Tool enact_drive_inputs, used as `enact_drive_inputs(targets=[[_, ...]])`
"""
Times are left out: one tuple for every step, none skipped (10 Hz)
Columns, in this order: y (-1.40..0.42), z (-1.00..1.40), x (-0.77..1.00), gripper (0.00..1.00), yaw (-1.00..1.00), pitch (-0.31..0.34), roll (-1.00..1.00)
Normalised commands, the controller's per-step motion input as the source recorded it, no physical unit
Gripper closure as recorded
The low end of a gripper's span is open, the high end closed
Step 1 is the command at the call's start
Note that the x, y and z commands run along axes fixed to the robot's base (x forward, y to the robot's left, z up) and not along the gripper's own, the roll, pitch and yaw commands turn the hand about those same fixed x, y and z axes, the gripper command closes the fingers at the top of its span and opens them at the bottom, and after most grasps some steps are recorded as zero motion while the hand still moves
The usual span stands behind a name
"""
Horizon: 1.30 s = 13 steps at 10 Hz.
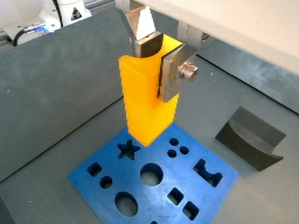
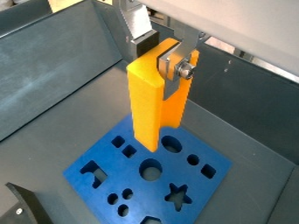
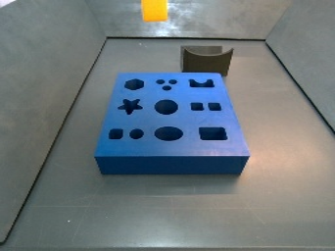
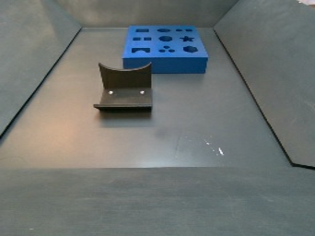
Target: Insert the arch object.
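We are seeing the claw (image 1: 156, 54) clamping the arch object (image 1: 152, 96) near its upper end in both wrist views, silver fingers (image 2: 176, 68) pressing its sides, the orange-yellow block hanging upright above the blue board (image 1: 158, 179) and clear of its cut-outs. In a side view only the block's lower end (image 3: 155, 10) is showing, high over the bench (image 3: 262, 186). The dark grey block (image 4: 124, 88) is resting apart from the board (image 4: 169, 48).
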Motion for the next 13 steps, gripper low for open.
enact_drive_inputs(targets=[[0.05, -0.01, 0.05, 1.00, -0.49, -0.009, 0.01], [0.27, -0.35, 0.29, 1.00, -0.76, 0.000, 0.01], [0.20, -0.39, 0.27, 1.00, -0.85, 0.000, 0.00], [0.17, -0.37, 0.21, 1.00, -0.89, 0.000, 0.00], [0.14, -0.35, 0.16, 1.00, -0.92, 0.000, 0.00], [0.13, -0.35, 0.14, 1.00, -0.93, 0.001, 0.00], [0.10, -0.27, 0.18, 1.00, -0.94, 0.000, -0.01], [0.02, -0.24, 0.06, 1.00, -1.00, -0.014, 0.00], [0.00, -0.25, 0.00, 1.00, -1.00, -0.011, 0.00], [0.00, -0.25, 0.00, 1.00, -1.00, -0.007, 0.00], [0.00, -0.25, 0.00, 1.00, -1.00, -0.006, 0.00], [0.00, -0.26, 0.00, 1.00, -1.00, -0.004, 0.00], [0.00, -0.26, 0.00, 1.00, -1.00, 0.000, 0.00]])
